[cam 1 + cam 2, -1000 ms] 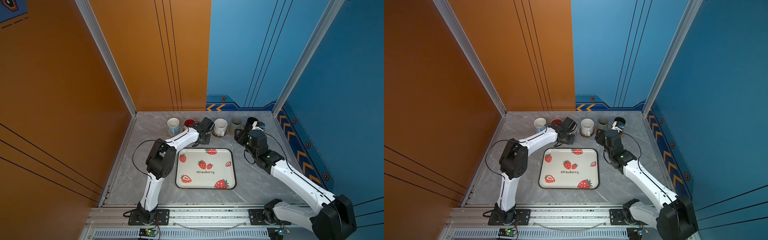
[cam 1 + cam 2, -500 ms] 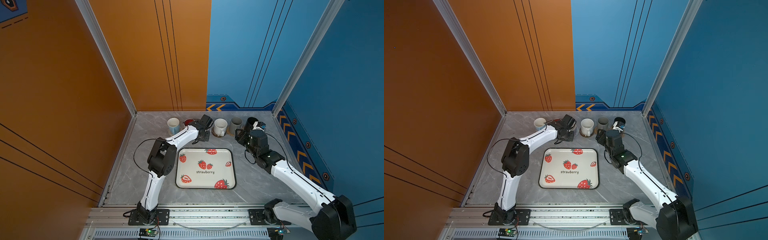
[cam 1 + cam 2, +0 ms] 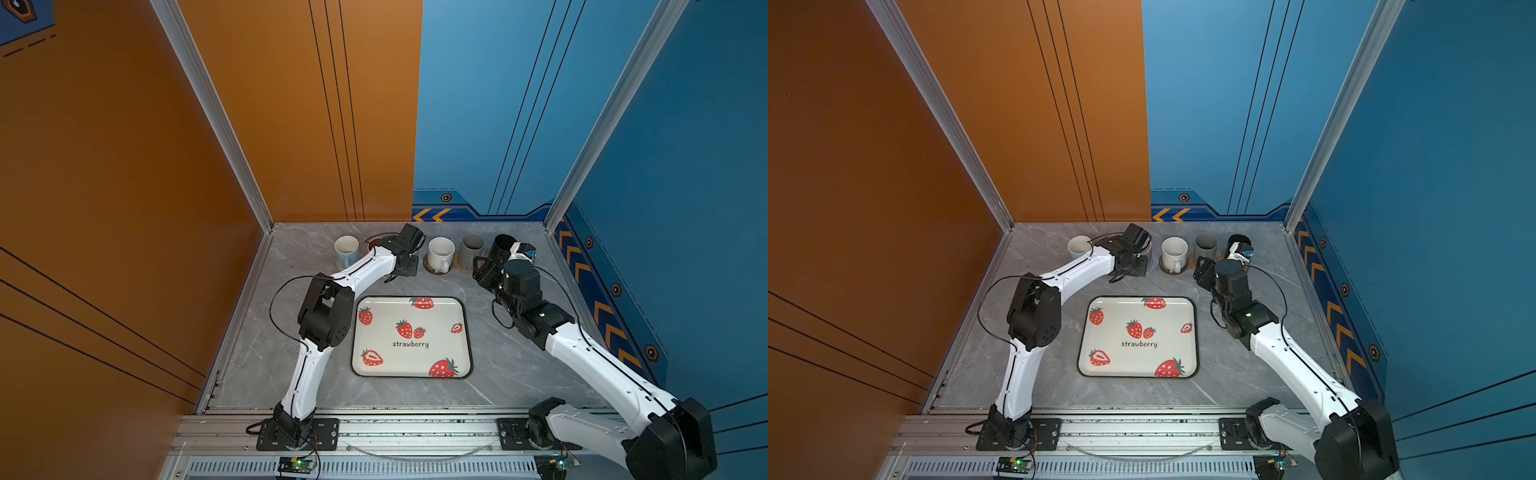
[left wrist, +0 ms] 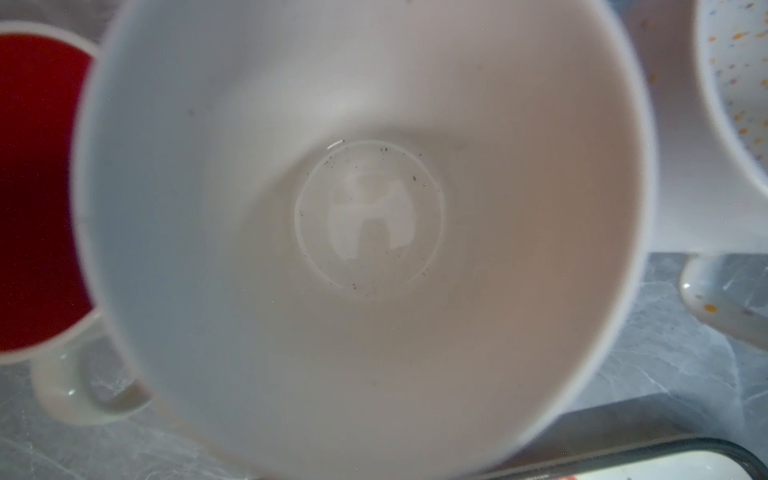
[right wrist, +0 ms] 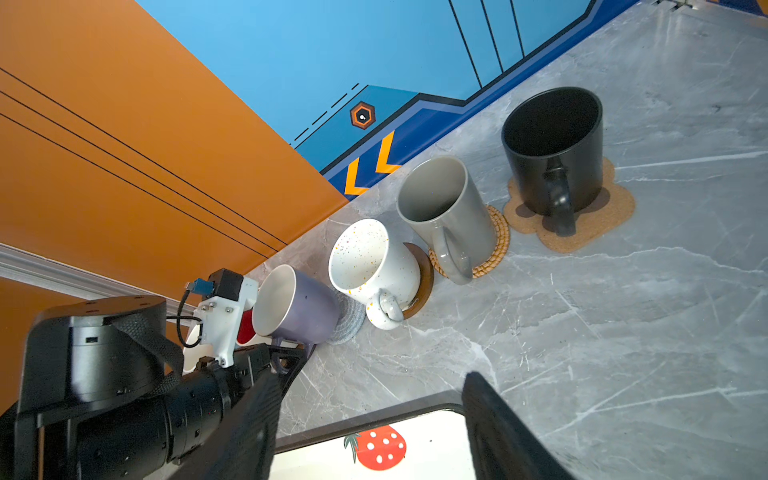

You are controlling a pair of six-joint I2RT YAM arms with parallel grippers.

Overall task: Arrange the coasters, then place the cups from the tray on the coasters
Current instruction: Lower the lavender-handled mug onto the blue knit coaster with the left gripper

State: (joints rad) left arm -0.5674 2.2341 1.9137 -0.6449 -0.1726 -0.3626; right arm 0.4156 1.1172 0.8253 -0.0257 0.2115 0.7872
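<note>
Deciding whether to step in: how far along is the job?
Done: the tray is empty; the speckled white mug, grey mug and black mug stand on coasters. In hand: the left gripper grips the lavender mug by its handle, at the grey woven coaster. Left: release it. The right gripper is open, empty.

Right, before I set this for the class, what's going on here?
The left gripper has its jaws closed on the handle of the lavender ceramic mug, right at the round grey woven coaster in the back row. Beside it, the speckled white mug stands on a brown wooden disc, the tall grey mug on a tan rattan round, the black mug on a brown paw-shaped mat. The cream strawberry-print tray holds no cups. The right gripper hangs open, holding nothing.
</note>
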